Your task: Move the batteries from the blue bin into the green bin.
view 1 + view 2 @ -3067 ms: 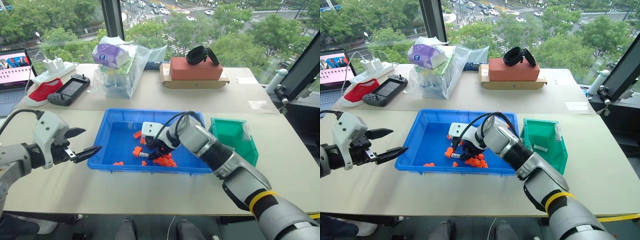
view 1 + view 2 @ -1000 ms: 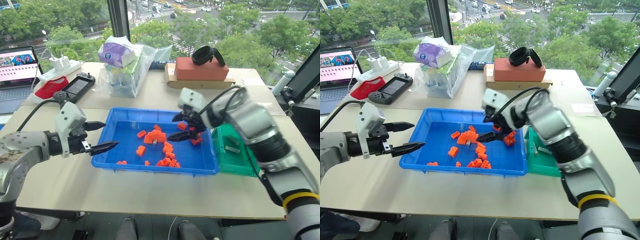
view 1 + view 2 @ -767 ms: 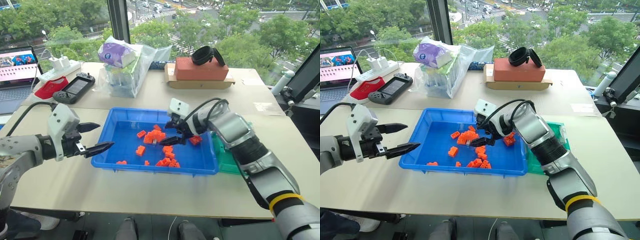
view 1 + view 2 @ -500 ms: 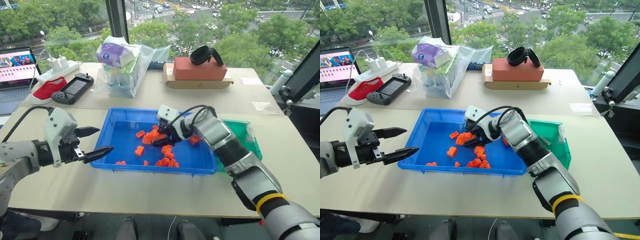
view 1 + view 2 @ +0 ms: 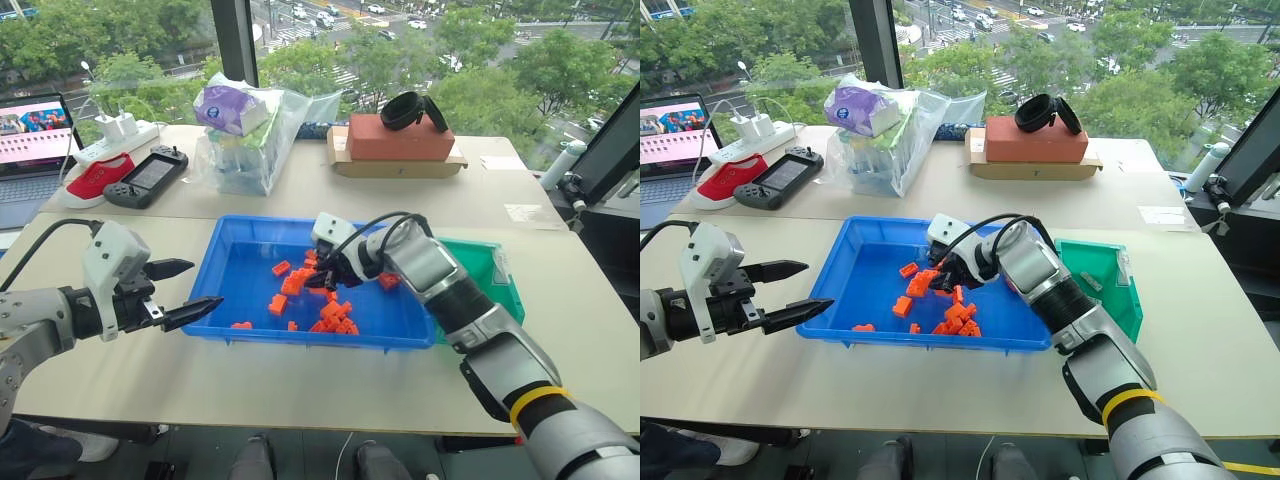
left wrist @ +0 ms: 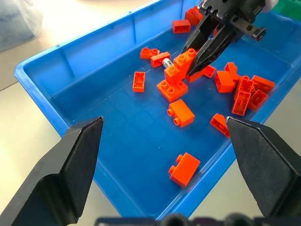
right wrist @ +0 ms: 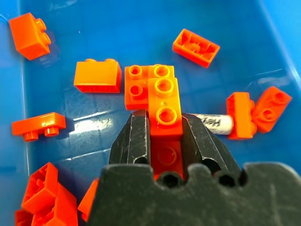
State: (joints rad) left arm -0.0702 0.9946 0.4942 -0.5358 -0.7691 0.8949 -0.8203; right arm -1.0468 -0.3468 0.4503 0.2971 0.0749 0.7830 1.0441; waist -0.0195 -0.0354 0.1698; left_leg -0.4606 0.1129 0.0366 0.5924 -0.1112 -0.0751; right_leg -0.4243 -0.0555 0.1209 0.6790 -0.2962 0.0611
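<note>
While my left gripper (image 5: 185, 288) hangs with its fingers spread wide just outside the blue bin (image 5: 236, 240), my right gripper (image 7: 163, 123) is down among the orange blocks (image 5: 331, 316) in that bin, its fingers pinched on one orange block (image 7: 165, 112). A battery (image 7: 214, 123) lies on the bin floor just beside that block, one end hidden behind it, the other against a further orange block. The green bin (image 5: 497, 279) sits against the blue bin's far side from my left gripper.
</note>
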